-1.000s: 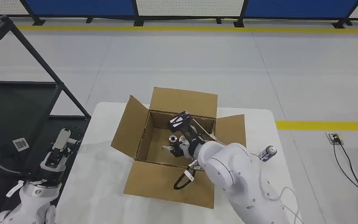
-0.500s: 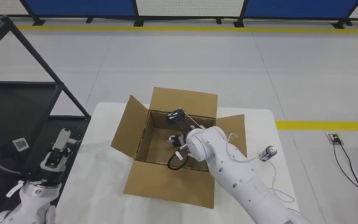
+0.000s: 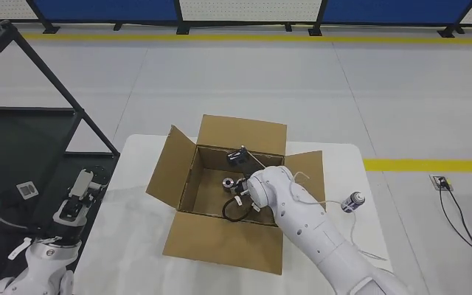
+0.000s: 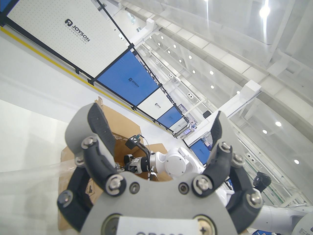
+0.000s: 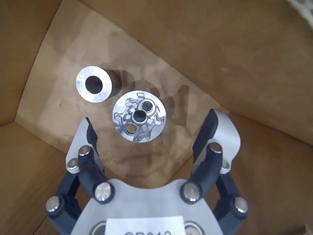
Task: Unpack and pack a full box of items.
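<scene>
Overhead, R arm was bent down into the open box point(image 3: 242, 134) mid-table point(image 3: 140, 221); L arm sat well off, near left. L wrist cam: left gripper point(image 4: 157, 110) gaped wide, empty, aimed upward. R wrist cam: right gripper point(image 5: 149, 115) wide open, empty, pointing at box floor. Metal disc point(image 5: 139, 116) lay flat straight ahead between the fingertips, w/ metal tube point(image 5: 94, 83) upright just beside it.

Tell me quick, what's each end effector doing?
Left end effector: open, holding nothing.
Right end effector: open, holding nothing, above a metal disc in the box.
</scene>
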